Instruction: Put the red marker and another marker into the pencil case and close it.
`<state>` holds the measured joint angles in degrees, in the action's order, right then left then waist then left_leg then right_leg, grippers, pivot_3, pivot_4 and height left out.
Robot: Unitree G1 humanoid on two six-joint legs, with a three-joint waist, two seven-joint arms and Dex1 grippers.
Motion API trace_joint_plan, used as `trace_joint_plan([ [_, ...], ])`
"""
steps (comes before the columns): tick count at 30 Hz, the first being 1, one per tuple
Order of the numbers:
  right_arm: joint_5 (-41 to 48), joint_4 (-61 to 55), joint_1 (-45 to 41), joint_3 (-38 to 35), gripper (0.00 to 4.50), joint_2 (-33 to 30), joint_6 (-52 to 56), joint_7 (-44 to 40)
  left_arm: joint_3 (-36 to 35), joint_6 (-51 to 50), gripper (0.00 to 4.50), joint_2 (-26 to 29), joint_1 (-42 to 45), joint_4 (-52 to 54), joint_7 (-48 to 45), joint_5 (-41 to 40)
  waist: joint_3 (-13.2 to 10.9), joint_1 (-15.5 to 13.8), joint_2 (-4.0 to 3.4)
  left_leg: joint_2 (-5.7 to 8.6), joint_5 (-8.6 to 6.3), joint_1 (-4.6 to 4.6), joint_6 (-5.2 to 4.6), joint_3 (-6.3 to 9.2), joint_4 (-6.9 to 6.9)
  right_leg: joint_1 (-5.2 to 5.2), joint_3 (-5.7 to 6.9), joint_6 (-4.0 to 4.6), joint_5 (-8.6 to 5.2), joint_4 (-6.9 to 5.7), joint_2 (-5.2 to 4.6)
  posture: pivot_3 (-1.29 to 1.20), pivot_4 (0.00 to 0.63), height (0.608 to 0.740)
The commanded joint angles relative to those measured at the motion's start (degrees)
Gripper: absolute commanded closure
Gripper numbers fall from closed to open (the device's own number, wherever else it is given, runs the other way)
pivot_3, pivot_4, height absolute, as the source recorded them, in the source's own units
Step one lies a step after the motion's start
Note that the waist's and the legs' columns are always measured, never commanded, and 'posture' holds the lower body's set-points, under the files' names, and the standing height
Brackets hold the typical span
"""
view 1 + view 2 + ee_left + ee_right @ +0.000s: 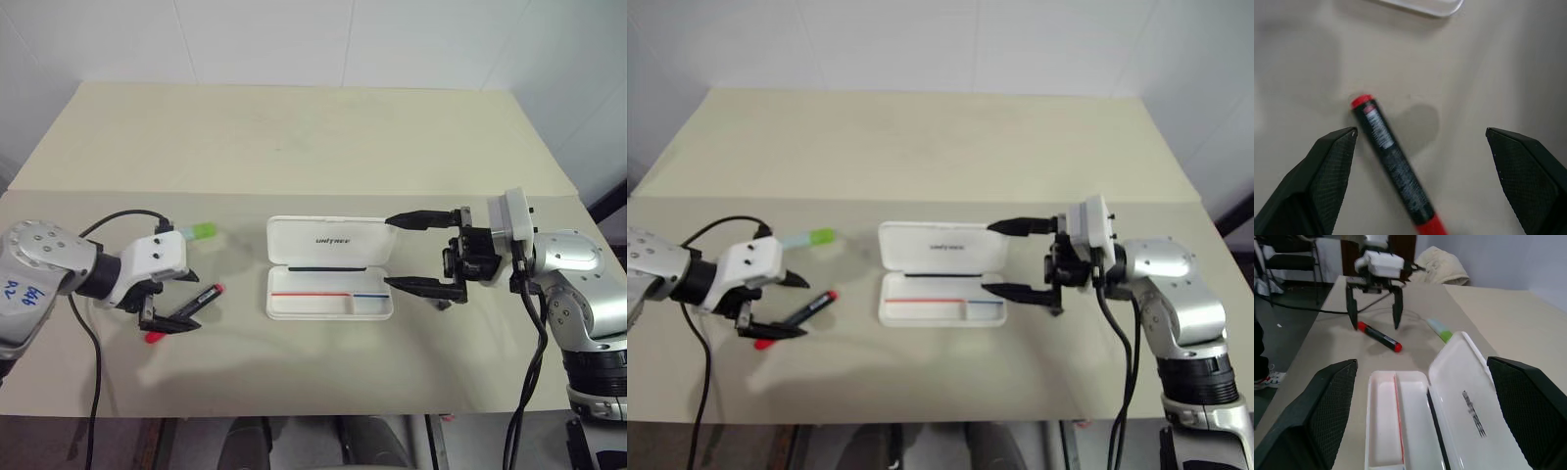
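The pencil case (331,253) lies open in the middle of the table, its lid (1469,401) folded back and its tray (313,305) empty. Left of it, the red marker (1393,161) rests on the table at an angle. My left gripper (181,302) hangs open just over it, one finger on each side and neither touching it. Beyond that gripper lies the other marker (199,232), pale mint with a lime-green cap. At the case's right end my right gripper (392,253) points left and is open, its fingertips reaching the lid's and tray's right edges with nothing held.
The cream table (294,137) runs far back to a white wall. A black cable (118,220) loops from my left wrist over the table's left part. The front edge lies close below the case and both grippers.
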<state>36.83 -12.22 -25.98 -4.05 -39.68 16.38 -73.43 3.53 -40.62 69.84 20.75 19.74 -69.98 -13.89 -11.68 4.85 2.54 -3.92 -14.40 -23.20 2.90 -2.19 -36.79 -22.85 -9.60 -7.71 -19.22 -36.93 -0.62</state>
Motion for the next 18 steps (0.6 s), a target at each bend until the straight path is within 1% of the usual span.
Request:
trace_joint_plan([
  [1, 2.3, -3.7, -1.1, -0.4, 0.0, 0.4, 1.0, 0.8, 1.6, -0.9, 0.03, 0.4, -1.4, 2.1, 3.6, 3.4, 0.0, 0.0, 0.0, 0.0, 0.0, 0.01, 0.0, 0.0, -0.01, 0.0, 0.0, 0.0, 0.0, -0.01, 0.0, 0.0, 0.15, 0.74],
  [7, 3.5, -5.2, -1.8, -0.6, 0.0, -0.1, 1.9, 0.1, 4.1, -4.2, 0.03, 0.6, -4.8, 6.0, 7.3, 5.5, 0.0, 0.0, 0.01, 0.0, 0.0, 0.0, 0.0, -0.01, -0.03, 0.0, -0.01, 0.0, 0.0, -0.02, 0.0, 0.0, 0.15, 0.74],
  [12, 4.4, -5.8, -1.3, -1.1, 0.0, -0.9, 2.1, -1.2, 5.2, -5.9, 0.03, 0.3, -5.9, 6.9, 9.6, 7.1, 0.0, 0.0, 0.0, 0.0, 0.0, 0.01, 0.0, -0.01, -0.07, 0.0, -0.01, 0.0, 0.0, -0.03, 0.0, 0.0, 0.15, 0.74],
  [18, 4.5, -6.7, -1.2, -1.1, 0.0, -0.7, 2.6, -0.5, 5.5, -5.9, 0.03, 0.9, -7.0, 6.5, 10.6, 8.6, 0.0, 0.0, 0.0, 0.0, 0.0, 0.03, 0.0, -0.01, -0.08, 0.01, -0.02, 0.01, 0.0, -0.07, 0.0, 0.0, 0.15, 0.74],
])
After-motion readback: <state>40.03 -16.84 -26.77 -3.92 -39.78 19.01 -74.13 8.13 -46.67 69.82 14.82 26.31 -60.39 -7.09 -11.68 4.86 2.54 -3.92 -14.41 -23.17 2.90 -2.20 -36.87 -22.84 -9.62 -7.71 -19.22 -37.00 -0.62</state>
